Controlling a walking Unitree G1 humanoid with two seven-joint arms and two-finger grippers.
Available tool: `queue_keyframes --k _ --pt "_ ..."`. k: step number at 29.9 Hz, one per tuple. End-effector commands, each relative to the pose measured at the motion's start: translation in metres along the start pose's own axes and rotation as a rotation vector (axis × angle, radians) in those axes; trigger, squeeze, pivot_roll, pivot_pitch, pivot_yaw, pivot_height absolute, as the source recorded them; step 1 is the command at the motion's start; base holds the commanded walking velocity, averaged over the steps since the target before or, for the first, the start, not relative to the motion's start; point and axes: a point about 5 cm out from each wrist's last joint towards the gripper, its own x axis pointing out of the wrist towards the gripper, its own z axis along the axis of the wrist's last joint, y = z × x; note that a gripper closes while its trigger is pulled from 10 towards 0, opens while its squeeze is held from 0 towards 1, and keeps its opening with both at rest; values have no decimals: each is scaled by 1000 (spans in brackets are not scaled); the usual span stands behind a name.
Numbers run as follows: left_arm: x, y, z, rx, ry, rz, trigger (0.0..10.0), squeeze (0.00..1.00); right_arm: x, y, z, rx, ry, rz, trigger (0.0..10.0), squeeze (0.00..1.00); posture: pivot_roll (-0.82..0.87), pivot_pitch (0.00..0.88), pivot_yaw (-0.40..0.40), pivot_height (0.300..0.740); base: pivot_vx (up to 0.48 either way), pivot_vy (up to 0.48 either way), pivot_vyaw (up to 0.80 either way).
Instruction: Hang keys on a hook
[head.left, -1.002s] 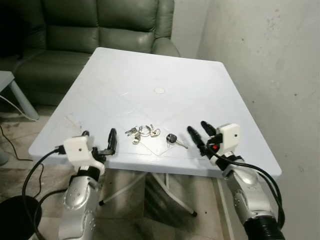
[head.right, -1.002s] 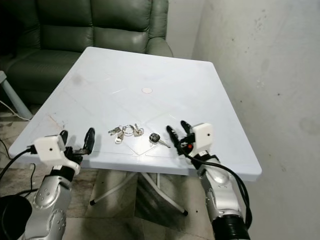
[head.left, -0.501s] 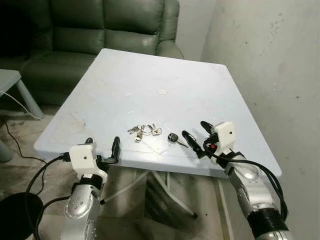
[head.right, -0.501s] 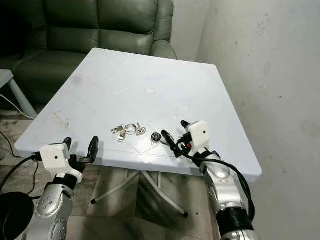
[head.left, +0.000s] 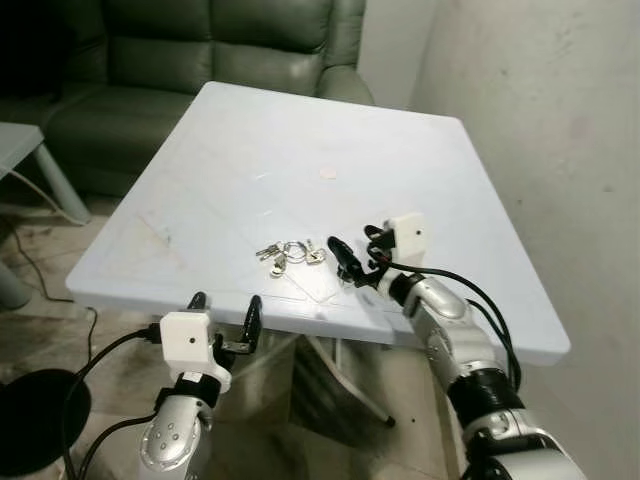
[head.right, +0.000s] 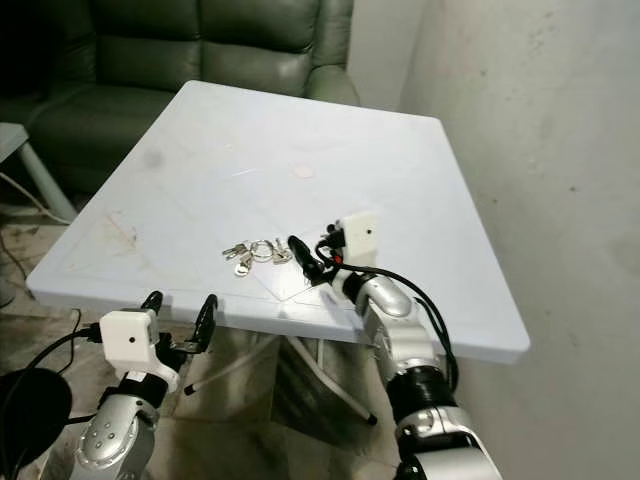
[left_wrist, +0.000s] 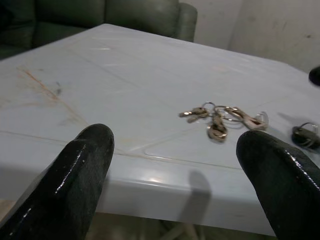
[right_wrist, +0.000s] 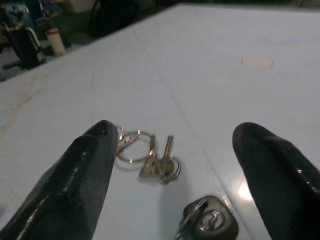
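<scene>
**Right claw open over the black-headed key on the white desk**

The right claw (head.left: 357, 259) is seen low over the desk (head.left: 300, 140), its two black fingers spread wide apart with nothing held between them. Just beneath and between its fingertips, a key with a black head (right_wrist: 210, 222) is seen lying flat on the desk surface. Just beside that key, towards the robot's left, a bunch of silver keys (head.left: 288, 253) on a ring is spread out on the desk, near its front edge. The bunch is not touched by either claw.

The left claw (head.left: 222, 314) is held slightly above the height of the desk top, at its front edge, fingers also parted and nothing gripped. In the left wrist view, the silver bunch (left_wrist: 220, 117) is seen past the desk's edge, between the two fingers (left_wrist: 82, 165) but well beyond them.

A small round mark (head.left: 325, 172) is visible near the middle of the desk. A dark green sofa (head.left: 200, 50) stands behind the desk, and a pale, stained wall (head.left: 540, 120) is seen along the robot's right.
</scene>
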Motion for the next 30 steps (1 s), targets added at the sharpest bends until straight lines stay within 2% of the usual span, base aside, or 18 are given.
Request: queue_keyframes --k 1,5,13,14,15,17,18,20,21,27,28,30 --pt "0 -4 4 9 -4 -14 10000 0 2 -2 0 16 12 -20 10000 0 55 86 -96 740 0 0 0" --pt "-3 -5 6 19 2 -19 10000 0 7 3 1 9 10 -20 10000 0 62 93 -96 740 0 0 0" --pt "-4 -3 7 21 11 -10 10000 0 -5 -10 -11 -50 45 -104 10000 0 49 106 -91 740 0 0 0" --pt "-4 -2 7 21 11 -9 10000 0 -8 -12 -13 -61 44 -112 7294 0 46 105 -90 740 0 0 0" --pt "-3 -3 7 21 11 -8 10000 0 -13 -15 -15 -56 37 -120 2078 0 41 106 -90 740 0 0 0" --pt "-2 -3 7 21 11 -8 10000 0 -16 -18 -16 -48 25 -122 2078 0 41 106 -90 740 0 0 0" --pt "-1 -3 7 17 10 -10 10000 0 -19 -20 -19 -57 42 -126 4627 0 35 103 -89 740 0 0 0" --pt "-1 -3 7 16 10 -11 10000 0 -21 -21 -20 -62 51 -128 4627 0 35 103 -89 740 0 0 0" --pt "1 -4 7 16 9 -12 10000 0 -23 -22 -21 -60 53 -127 5137 0 28 100 -88 740 0 0 0" --pt "3 -5 7 17 7 -13 10000 0 -27 -23 -23 -57 56 -124 5137 0 28 100 -88 740 0 0 0" --pt "4 -5 7 17 6 -15 10000 0 -27 -22 -22 -57 42 -112 10000 0 13 98 -84 740 0 0 0" --pt "6 -6 8 14 2 -19 10000 0 -27 -18 -19 -14 9 -79 10000 0 13 98 -84 740 0 0 0"
